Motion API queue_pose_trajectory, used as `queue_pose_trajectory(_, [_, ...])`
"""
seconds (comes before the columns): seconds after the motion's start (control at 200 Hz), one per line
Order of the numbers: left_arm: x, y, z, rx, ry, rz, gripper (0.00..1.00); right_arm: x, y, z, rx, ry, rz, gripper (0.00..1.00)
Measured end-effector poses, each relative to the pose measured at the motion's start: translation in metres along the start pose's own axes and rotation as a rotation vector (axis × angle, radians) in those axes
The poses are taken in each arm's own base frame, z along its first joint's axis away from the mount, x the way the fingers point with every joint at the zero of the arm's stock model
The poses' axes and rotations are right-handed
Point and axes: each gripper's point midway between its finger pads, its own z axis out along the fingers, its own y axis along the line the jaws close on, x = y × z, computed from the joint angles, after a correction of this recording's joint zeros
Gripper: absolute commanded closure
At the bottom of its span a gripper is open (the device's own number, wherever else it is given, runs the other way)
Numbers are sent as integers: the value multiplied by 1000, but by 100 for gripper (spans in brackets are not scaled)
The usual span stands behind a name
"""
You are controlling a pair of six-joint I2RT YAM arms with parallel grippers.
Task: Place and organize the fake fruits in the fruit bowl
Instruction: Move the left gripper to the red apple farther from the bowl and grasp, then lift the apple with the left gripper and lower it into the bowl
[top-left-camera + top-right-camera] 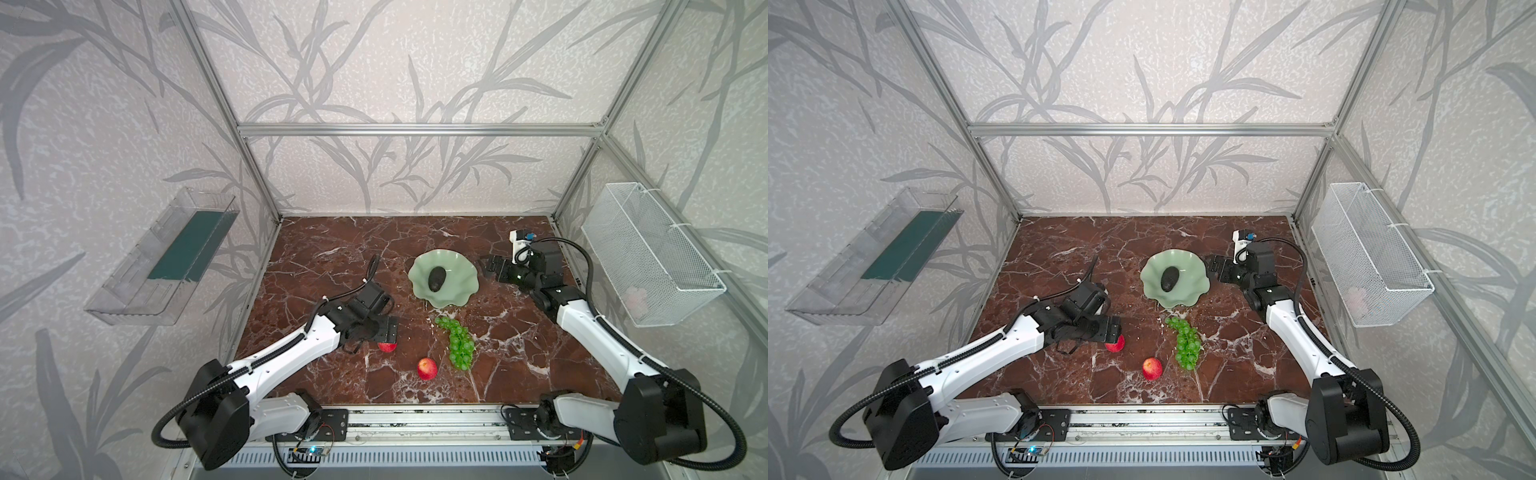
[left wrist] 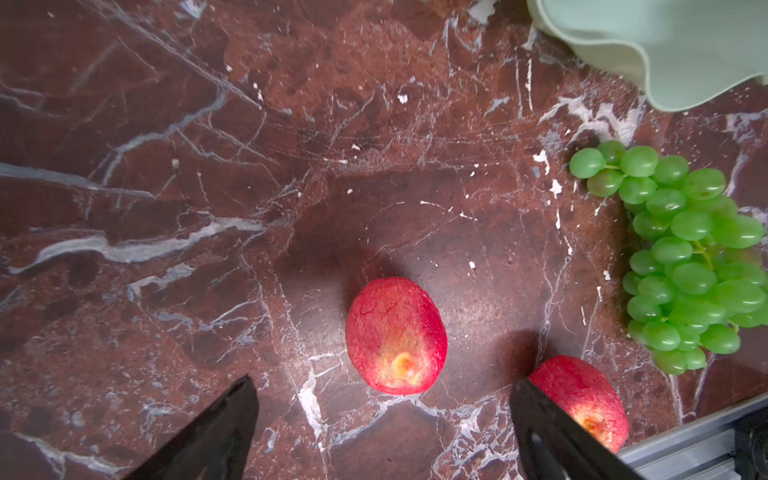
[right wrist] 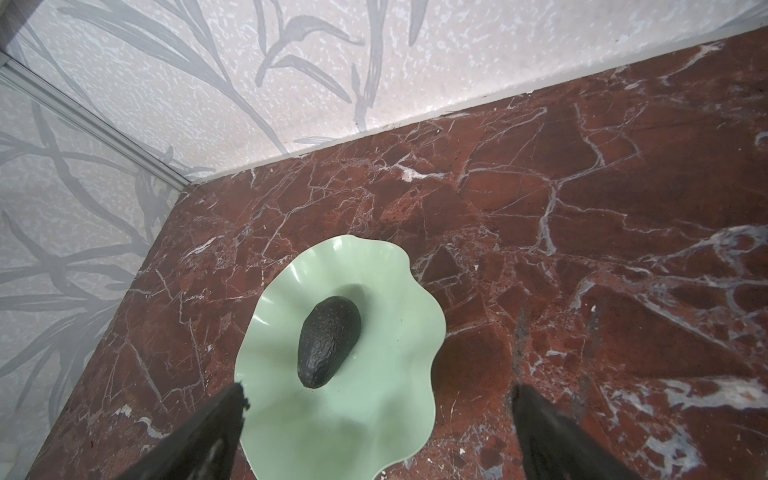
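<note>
Pale green scalloped fruit bowl (image 1: 457,291) sits upright with the dark avocado (image 1: 436,278) on its side within. Green grapes (image 1: 457,343) lie just outside the rim. Near red-yellow fruit (image 1: 427,368) lies beside the grapes. Far red-yellow fruit (image 2: 396,336) lies apart.

Four pieces of fruit in all on one marble table (image 1: 332,257): two red fruits (image 1: 427,368) (image 1: 387,347), one avocado (image 1: 436,279) and one bunch of grapes (image 1: 459,343), its berries too crowded to count singly. One bowl (image 1: 457,274) holds one of the four, the avocado; three lie outside it. Two arms (image 1: 286,353) (image 1: 582,320) share the scene. On the walls hang one basket (image 1: 648,253) and one tray (image 1: 162,257), one to a side. Both top views give the same tally; the left wrist view shows both red fruits, the right wrist view the single avocado.
</note>
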Motion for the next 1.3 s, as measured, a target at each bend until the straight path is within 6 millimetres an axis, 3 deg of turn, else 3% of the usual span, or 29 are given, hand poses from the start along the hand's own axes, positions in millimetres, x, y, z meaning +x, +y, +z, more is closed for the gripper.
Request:
queue_pose_trajectory(0.33, [16,-7,33,-8,114,16,8,-2,2,-4,-3,-11,-4,1])
queue_pose_trajectory(0.785, [25,-5,46,-25,153,6,14,-1,1,-4,-3,-8,-3,1])
queue_pose_trajectory(1.065, [29,-2,55,-48,178,0,32,5,-1,-4,2,2,0,1])
queue_pose_trajectory(1.3, [27,0,55,-57,166,11,56,3,1,-8,-3,-11,-4,1])
